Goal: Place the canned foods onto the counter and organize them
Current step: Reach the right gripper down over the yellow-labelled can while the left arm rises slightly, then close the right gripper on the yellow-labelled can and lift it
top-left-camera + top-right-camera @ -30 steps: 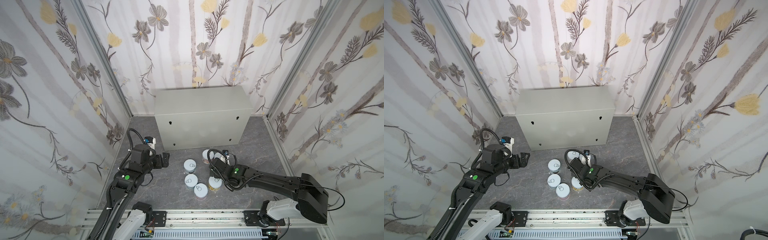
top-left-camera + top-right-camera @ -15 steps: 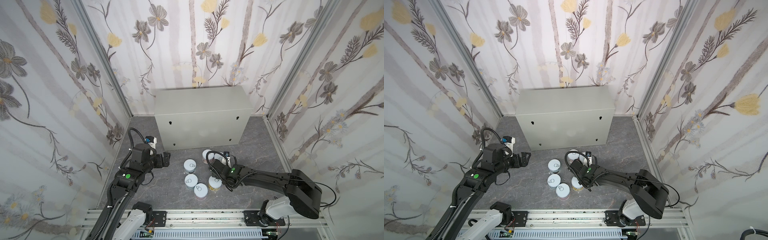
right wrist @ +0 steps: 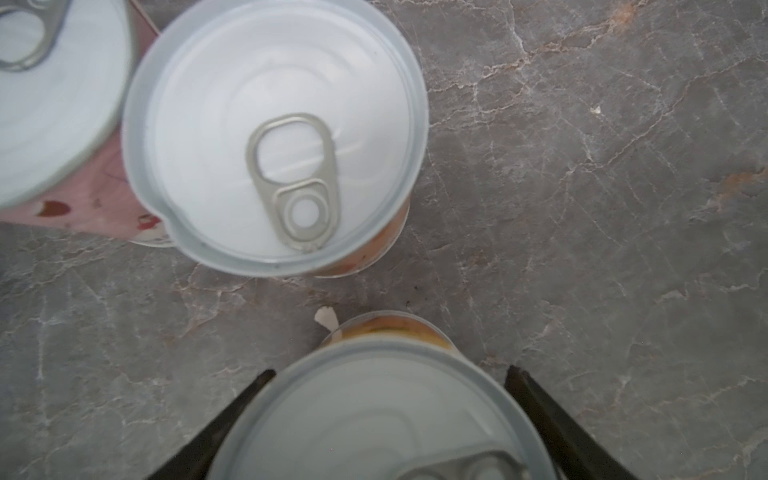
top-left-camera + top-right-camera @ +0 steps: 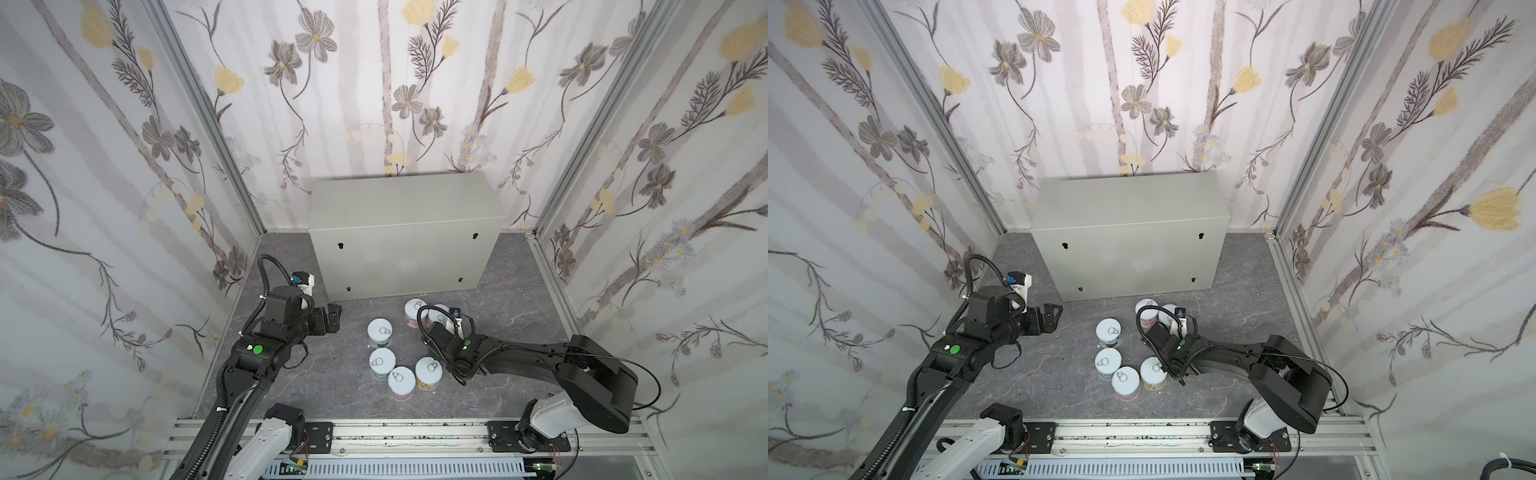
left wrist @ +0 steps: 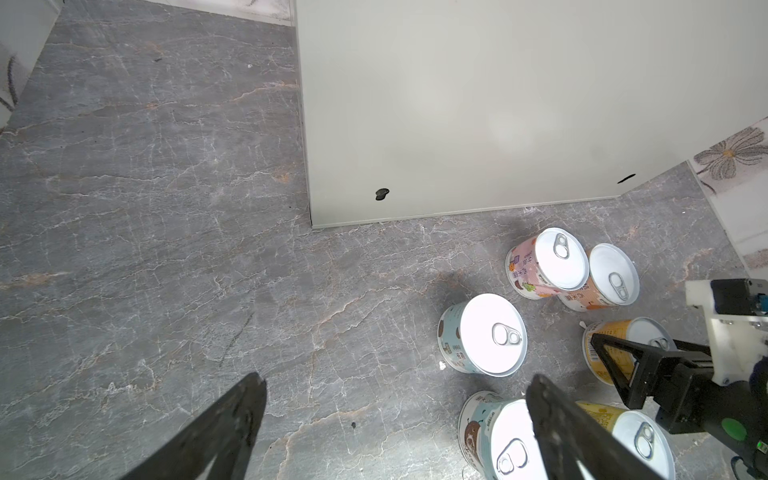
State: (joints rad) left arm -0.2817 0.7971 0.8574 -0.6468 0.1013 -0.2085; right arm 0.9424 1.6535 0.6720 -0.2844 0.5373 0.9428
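Seven tins (image 4: 380, 331) by my count, all upright on the grey marbled floor (image 4: 299, 382). They cluster lower centre in both top views, just in front of the counter (image 4: 399, 199). Six lids show from above. The 7th, a yellow tin (image 3: 374, 407), sits under the R wrist, so I only get it via the wrist cams.

R gripper (image 3: 390, 372) straddles that tin, w/ one dark finger (image 3: 540, 415) each side of the lid rim at the bottom of the R wrist frame. They're close in, but I can't tell whether they're actually pinching it. An orange tin (image 3: 274, 137) stands upper left in that frame, right beside a pink tin (image 3: 50, 124) at the frame's left edge.

L gripper (image 4: 333, 316) hangs left of the cluster, mid-left in the top views, jaws wide apart over the floor. Counter stands vs the back wall (image 4: 395, 83), centre frame.
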